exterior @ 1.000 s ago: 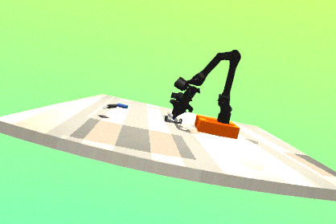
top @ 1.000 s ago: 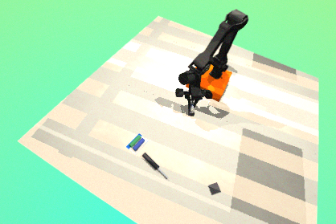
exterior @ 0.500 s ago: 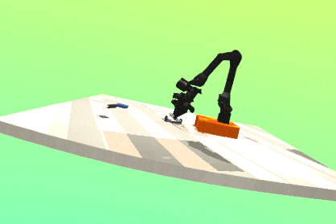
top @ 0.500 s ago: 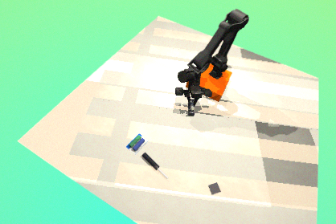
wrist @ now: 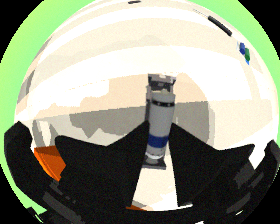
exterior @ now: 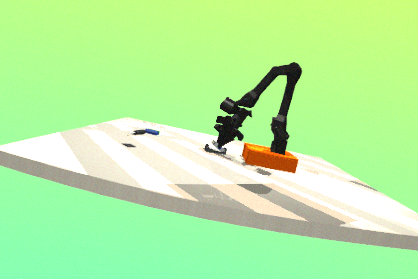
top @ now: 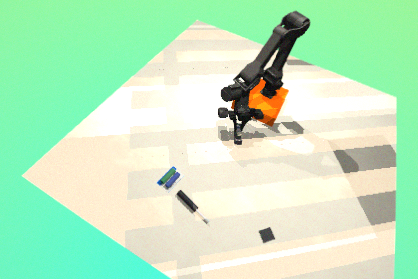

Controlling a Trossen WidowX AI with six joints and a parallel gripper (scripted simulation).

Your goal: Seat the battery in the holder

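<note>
The battery (wrist: 162, 116), silver-white with a blue band and a dark ring, lies lengthwise between the fingertips in the wrist view. My gripper (wrist: 158, 125) (top: 238, 137) (exterior: 219, 145) is shut on it. The dark holder (wrist: 161, 81) (exterior: 209, 150) is under the battery; its far end shows beyond the battery and its near end below the blue-banded end. The holder's side shows along the battery's left. The battery's far end looks slightly right of the holder's line. Whether it lies fully down, and how its ends meet the spring and lip, I cannot tell; the fingers hide part of both.
A blue and green object (top: 169, 177) (wrist: 245, 52) and a black-handled screwdriver (top: 187, 201) (wrist: 220, 25) lie away from the holder. A black square (top: 267, 235) (exterior: 128, 145) lies farther out. The orange block (top: 277, 105) (exterior: 270, 159) at the arm's base stands close to the holder.
</note>
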